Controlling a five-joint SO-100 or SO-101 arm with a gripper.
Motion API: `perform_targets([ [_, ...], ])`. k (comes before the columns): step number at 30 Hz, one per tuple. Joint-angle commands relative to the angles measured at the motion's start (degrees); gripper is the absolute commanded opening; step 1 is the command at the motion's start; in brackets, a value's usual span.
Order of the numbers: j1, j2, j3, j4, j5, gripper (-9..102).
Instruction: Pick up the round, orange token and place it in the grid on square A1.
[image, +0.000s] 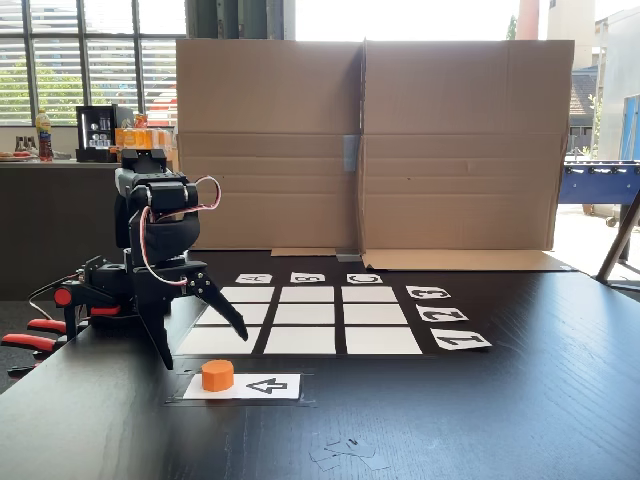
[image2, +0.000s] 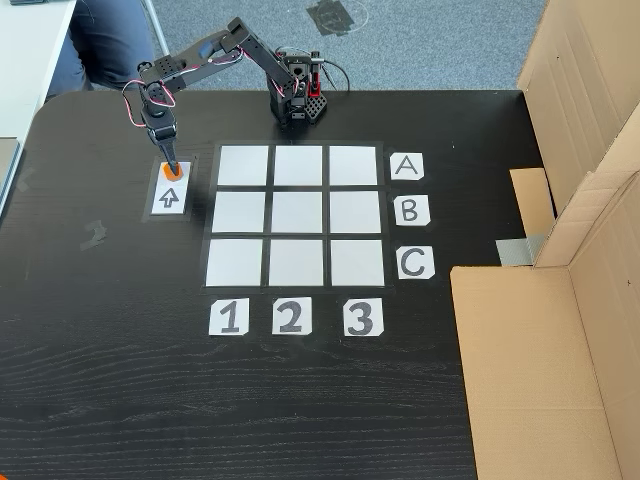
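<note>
Orange token (image: 217, 375) on arrow card's (image: 262, 386) end (end effector (image: 204, 345) spread above).

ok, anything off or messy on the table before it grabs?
Nothing serious. The grid cells sit square and the token stands upright on the arrow card. The only oddity is a crumpled bit of clear tape on the table's near edge in a fixed view, away from the gripper.
</note>
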Motion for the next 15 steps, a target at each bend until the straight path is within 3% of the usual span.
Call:
perform_targets([
  [1,-1.1,0.1,-2.5,-0.5,-0.5,44],
  [15,-3.1,-4.4,-4.5,-1.0,-0.1,42],
])
